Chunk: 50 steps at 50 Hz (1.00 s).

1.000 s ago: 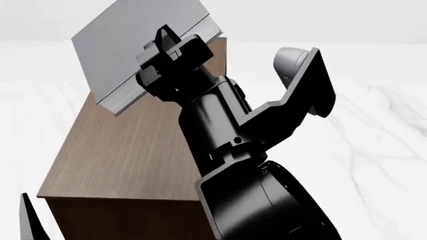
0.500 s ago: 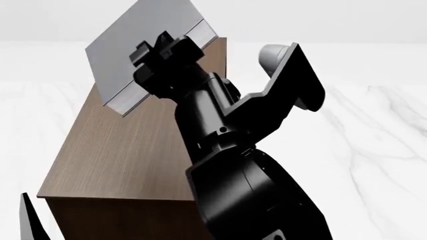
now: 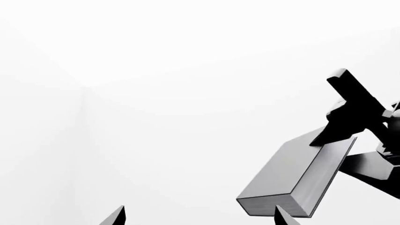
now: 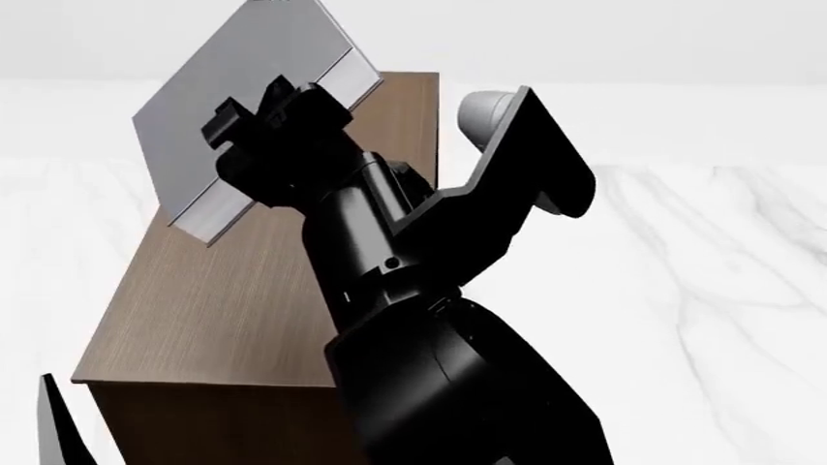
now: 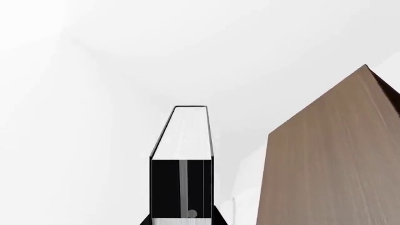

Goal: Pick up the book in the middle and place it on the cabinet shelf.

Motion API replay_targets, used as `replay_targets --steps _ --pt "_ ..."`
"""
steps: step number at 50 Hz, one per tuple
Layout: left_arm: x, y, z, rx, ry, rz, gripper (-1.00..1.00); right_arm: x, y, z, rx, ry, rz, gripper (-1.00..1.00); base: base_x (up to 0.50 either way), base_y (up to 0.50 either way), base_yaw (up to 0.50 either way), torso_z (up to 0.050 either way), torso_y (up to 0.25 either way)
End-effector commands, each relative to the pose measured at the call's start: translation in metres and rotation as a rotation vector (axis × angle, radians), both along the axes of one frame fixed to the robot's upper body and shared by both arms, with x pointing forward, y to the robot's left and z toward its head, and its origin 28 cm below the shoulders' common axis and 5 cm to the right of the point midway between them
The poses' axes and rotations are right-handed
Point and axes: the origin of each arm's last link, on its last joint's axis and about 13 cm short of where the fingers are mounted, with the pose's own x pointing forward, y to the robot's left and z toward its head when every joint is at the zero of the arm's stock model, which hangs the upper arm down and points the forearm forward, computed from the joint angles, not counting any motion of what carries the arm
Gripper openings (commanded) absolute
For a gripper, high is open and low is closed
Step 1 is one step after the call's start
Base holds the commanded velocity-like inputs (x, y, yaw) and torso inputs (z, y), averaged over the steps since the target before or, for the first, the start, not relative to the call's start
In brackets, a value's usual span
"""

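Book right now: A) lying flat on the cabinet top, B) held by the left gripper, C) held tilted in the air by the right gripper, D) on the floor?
C. In the head view the book is tilted above the cabinet, clamped in the right gripper; the left wrist view shows it in mid-air too, with the left gripper open and apart from it.

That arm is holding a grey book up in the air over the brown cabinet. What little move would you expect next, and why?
Probably a gentle lowering while levelling out. The right pincer grips the thick slate-grey hardcover book, tilted on edge, above the dark brown wood-grain cabinet's flat top, not touching it.
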Motion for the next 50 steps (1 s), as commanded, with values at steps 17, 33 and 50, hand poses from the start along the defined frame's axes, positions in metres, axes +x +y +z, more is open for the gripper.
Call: replay_targets --steps 17,33,50 --pt "0.002 0.001 0.000 -0.002 -0.004 0.005 1.00 0.020 0.003 0.009 0.004 -0.086 -0.043 -1.00 0.00 0.00 0.00 0.000 0.002" --pt "0.002 0.002 0.000 -0.004 0.000 0.007 1.00 0.012 0.015 -0.005 -0.042 -0.066 -0.004 -1.00 0.00 0.00 0.00 0.000 0.001" --pt "0.003 0.002 0.000 -0.008 0.003 0.010 1.00 0.013 0.016 -0.011 -0.057 -0.054 -0.006 -1.00 0.00 0.00 0.00 0.001 0.001"
